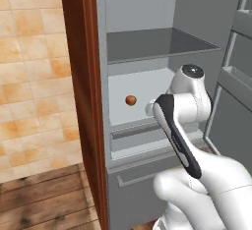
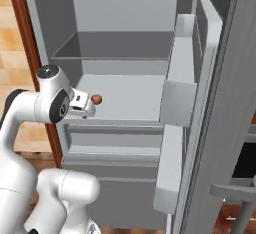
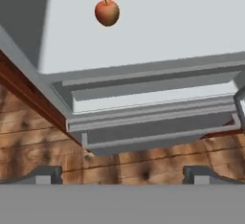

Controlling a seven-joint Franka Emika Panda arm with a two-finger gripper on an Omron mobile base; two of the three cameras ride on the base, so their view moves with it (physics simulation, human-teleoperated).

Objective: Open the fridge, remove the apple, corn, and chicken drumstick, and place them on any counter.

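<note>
The arm (image 1: 179, 126) hides part of the fridge (image 1: 147, 42) shelf's front.

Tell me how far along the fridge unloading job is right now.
Done: the fridge door stands swung open. In hand: nothing yet; the gripper is open and empty, angled forward and down in front of the fridge, short of the apple. The apple sits alone on the middle shelf. Left: grab the apple and carry it to a counter. I can't spot corn or a drumstick here, so their status is unclear.
</note>
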